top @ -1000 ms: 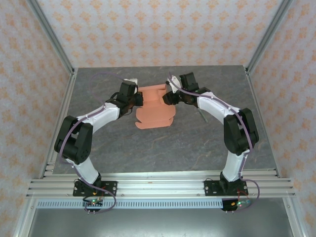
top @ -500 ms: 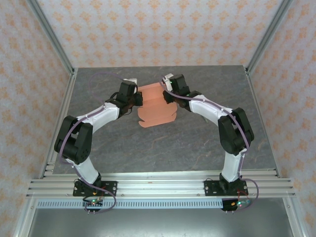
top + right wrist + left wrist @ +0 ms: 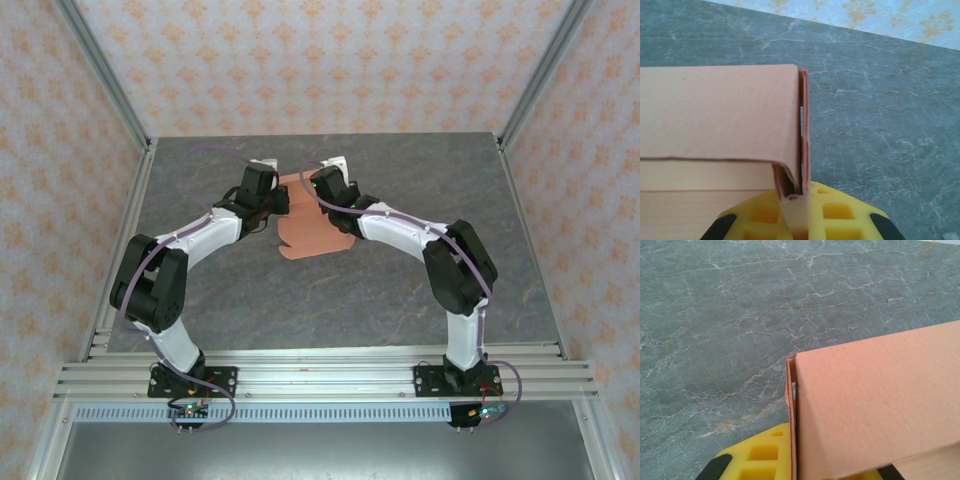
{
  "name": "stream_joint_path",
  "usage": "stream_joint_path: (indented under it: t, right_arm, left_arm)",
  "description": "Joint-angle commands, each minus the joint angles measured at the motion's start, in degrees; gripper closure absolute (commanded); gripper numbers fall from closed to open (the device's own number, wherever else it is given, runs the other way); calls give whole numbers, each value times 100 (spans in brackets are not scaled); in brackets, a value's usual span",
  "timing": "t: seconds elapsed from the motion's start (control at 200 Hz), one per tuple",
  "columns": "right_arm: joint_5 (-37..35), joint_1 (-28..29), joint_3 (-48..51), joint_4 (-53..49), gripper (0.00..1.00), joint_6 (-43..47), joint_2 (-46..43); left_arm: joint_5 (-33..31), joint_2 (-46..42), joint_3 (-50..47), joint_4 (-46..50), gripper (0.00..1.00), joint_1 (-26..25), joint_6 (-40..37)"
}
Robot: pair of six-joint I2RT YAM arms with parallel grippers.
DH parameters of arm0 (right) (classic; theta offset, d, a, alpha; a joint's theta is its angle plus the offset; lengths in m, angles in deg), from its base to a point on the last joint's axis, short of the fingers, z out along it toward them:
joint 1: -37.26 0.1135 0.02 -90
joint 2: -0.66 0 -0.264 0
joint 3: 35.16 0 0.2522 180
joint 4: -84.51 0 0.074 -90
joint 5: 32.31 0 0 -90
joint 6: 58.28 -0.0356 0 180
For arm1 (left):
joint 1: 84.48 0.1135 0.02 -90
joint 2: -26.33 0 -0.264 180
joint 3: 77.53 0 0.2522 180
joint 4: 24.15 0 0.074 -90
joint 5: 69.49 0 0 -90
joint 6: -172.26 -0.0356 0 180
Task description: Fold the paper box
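Clearly both jaws pinch opposite end walls of the box (image 3: 310,236); between them, card looks light, floppy, crease-prone.

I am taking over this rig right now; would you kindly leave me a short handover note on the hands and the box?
Left hand: shut, pinching the paper box at its left folded edge.
Right hand: shut, pinching the box's right folded edge.
Box: on the table, far part held between the two hands, near part lying flat.
Done: the far panel is folded over, with the card doubled at both pinched ends.
Left: the near rounded flaps are unfolded, and the box is not yet formed.
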Motion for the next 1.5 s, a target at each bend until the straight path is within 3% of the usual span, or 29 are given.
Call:
stream_joint_path:
  t: [0.0, 0.23, 0.42, 0.666, 0.936, 0.991, 1.156, 1.331, 1.491]
  right_arm:
    - [-1007, -9, -364, -138, 94, -549, 166]
    - [-1541, 1, -460, -427, 95, -878, 238]
    - [-1089, -7, -324, -314, 90, -756, 126]
    - [20, -67, 24, -253, 72, -503, -263]
    - [1517, -52, 631, -510, 42, -629, -1060]
    - [1894, -35, 828, -526, 32, -696, -1317]
    - [2781, 1, 1301, -688, 27, -874, -2220]
    - [2554, -24, 1649, -1172, 26, -928, -3105]
    - [2495, -158, 2205, -1180, 26, -1111, -3704]
  left_arm:
    - [166, -177, -26, 69, 100, -54, 52]
    - [99, -177, -59, 44, 100, -50, 43]
    - [30, -151, -29, 76, 100, -51, 5]
    - [-157, -117, 24, 191, 100, -50, -10]
    - [-443, -48, 257, 566, 100, -55, -38]
    - [-507, -35, 308, 689, 100, -50, -78]
    - [-670, 1, 665, 1569, 100, -51, -382]
    - [-462, -102, 1093, 2912, 100, -51, -777]
    - [162, -151, 1471, 4171, 100, -59, -1226]
